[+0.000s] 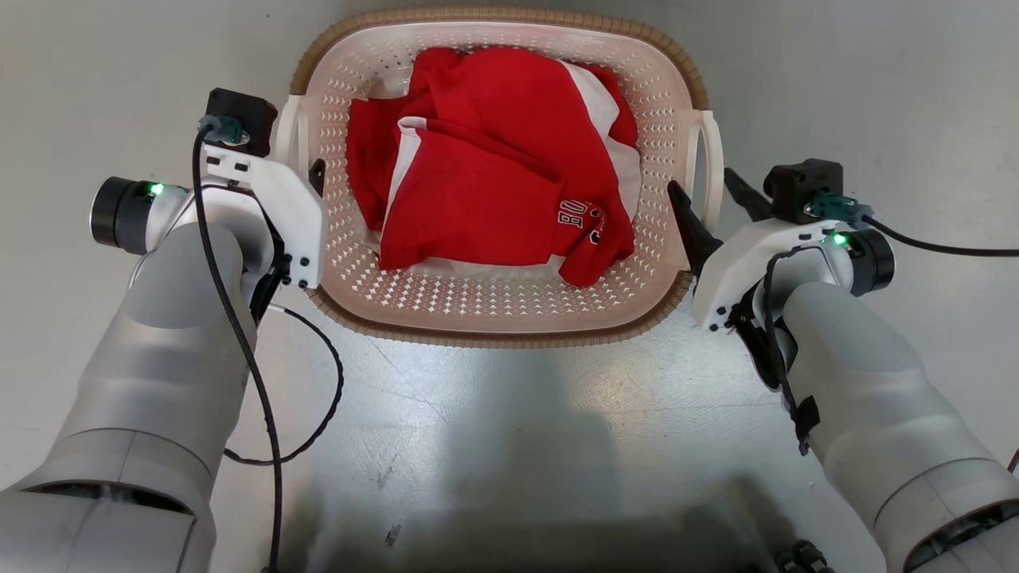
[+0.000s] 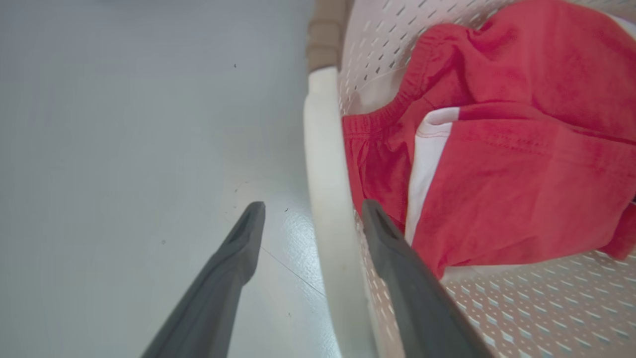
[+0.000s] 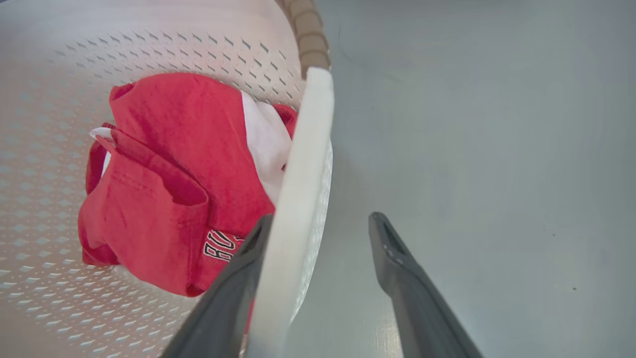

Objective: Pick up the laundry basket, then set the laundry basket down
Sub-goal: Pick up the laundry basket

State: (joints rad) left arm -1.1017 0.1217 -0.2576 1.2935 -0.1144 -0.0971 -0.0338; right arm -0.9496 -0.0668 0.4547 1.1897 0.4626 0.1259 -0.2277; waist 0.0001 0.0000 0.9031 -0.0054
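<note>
The cream-white perforated plastic laundry basket (image 1: 509, 338), rounded-rectangular with a brown woven-look rim, sits on the glossy grey floor (image 1: 509, 446) at the robot's 12 o'clock, between its two arms. It has not left the ground. I judge the step in hand to be the taking of the grip that comes before the pick-up.

At the basket's 9 o'clock side, the left gripper (image 2: 314, 205) stands fully open over the white loop handle on the left (image 2: 325, 149). One dark finger is outside above the floor and the other is inside by the perforated wall. It has hold of nothing.

At 3 o'clock the right gripper (image 3: 323, 221) does the same around the white loop handle on the right (image 3: 303, 149). Its jaws are spread wide and are likewise empty. Its inner finger lies close behind the loop (whether it touches, I cannot tell).

The next move, as I read it, calls for both pairs of jaws to close on their loops together. An even, level lift should follow, so the load does not tip towards either side.

By count:
- One basket, with two loop handles.
- Two grippers, with four fingers between them.
- One heap of crumpled red cloth with white panels (image 1: 493, 159) inside the basket. How many garments make it up I cannot say.
- One patch of dark-edged lettering (image 1: 585, 219) on the cloth, at about 4 o'clock in the basket.
</note>
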